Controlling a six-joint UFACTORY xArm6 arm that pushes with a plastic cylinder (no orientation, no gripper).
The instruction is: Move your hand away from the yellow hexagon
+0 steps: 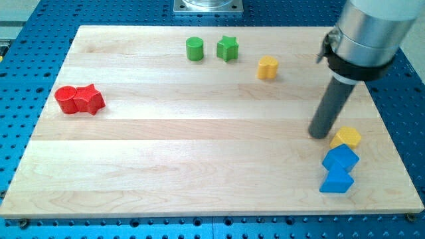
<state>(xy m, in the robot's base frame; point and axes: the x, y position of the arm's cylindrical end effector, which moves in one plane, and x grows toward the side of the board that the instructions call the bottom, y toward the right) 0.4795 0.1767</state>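
Note:
The yellow hexagon (346, 137) lies near the view's right edge of the wooden board (199, 153). My tip (319, 135) rests on the board just to the hexagon's left, almost touching it. The dark rod rises from there toward the view's top right, into the grey arm. Just below the hexagon sit two blue blocks: a blue cube-like block (340, 159) and a blue wedge (337, 181), touching each other.
A second yellow block (267, 68) lies at the upper middle right. A green cylinder (194, 48) and a green star (228, 48) stand near the top edge. A red cylinder (66, 99) and a red star (89, 99) touch at the left.

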